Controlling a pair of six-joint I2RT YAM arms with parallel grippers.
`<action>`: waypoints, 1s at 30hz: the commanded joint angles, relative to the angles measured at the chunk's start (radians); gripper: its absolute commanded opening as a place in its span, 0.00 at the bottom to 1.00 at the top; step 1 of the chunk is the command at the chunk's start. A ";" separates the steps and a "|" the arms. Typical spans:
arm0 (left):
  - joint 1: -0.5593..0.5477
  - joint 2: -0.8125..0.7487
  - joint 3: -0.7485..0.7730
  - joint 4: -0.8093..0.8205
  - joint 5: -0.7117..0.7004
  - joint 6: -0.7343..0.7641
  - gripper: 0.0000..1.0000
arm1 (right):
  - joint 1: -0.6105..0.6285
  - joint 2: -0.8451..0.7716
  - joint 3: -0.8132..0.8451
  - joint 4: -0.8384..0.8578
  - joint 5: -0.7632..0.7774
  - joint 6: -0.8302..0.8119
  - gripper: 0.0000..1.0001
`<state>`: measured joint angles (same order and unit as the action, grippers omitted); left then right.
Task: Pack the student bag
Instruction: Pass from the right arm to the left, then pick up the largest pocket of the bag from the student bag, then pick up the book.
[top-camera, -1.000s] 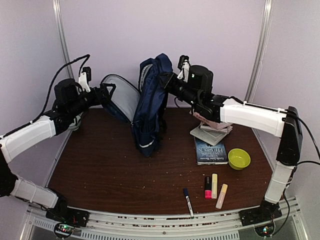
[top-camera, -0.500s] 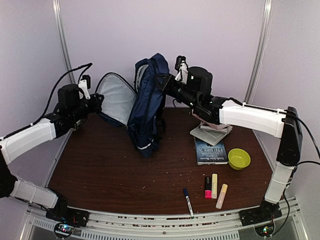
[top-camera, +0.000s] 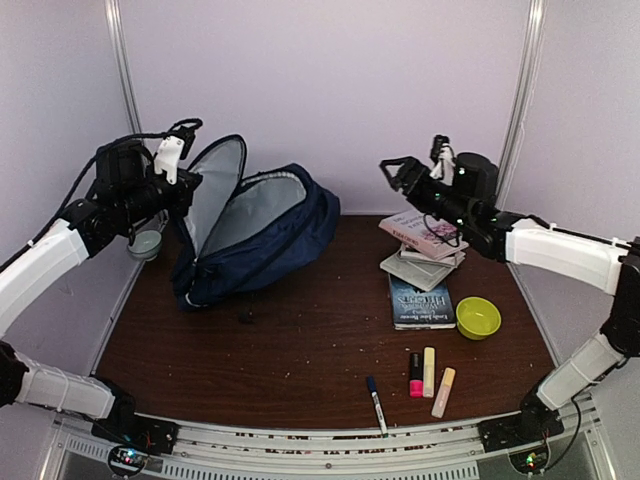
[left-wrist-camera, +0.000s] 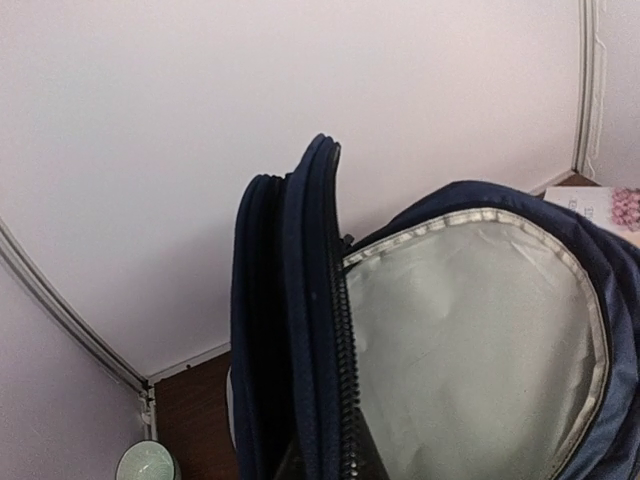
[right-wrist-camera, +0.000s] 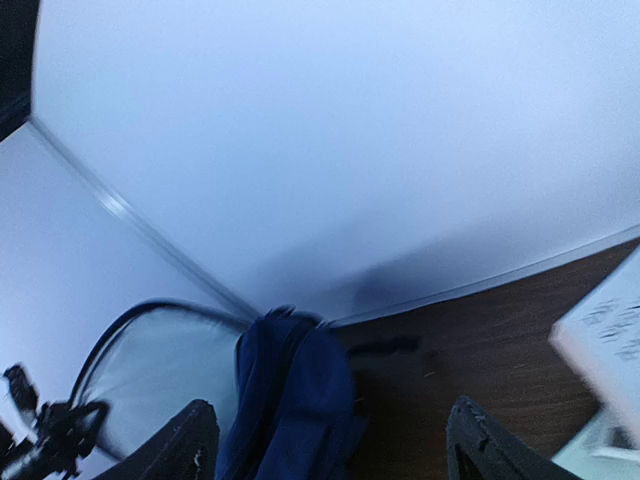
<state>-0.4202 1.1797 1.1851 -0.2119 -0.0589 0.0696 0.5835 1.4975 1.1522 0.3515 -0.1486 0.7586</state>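
Propping bag (top-camera: 300, 235) open: left gripper (top-camera: 188, 190) clamped on its raised rim, grey mouth facing up; right gripper (top-camera: 392, 170) wide, empty, aloft, likely free to fetch items.

We overlook the desk (top-camera: 300, 340) from above and behind; left wrist view hugs the student bag (left-wrist-camera: 500, 330), right wrist sees it from farther off.

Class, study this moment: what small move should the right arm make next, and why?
Probably lower the open right gripper toward the top book of the stack nearby: the left gripper holds the student bag open, and the stack lies outside it.
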 joint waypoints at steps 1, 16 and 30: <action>-0.038 0.033 0.017 0.221 0.115 0.010 0.00 | -0.160 -0.145 -0.120 -0.221 0.154 0.020 0.83; -0.078 0.136 -0.001 0.226 0.144 -0.045 0.00 | -0.527 0.047 -0.235 -0.154 -0.064 0.179 1.00; -0.079 0.148 0.011 0.213 0.139 -0.036 0.00 | -0.546 0.270 -0.191 0.078 -0.135 0.306 0.92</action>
<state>-0.4931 1.3411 1.1580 -0.2028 0.0559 0.0471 0.0486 1.7454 0.9680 0.2981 -0.2432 1.0088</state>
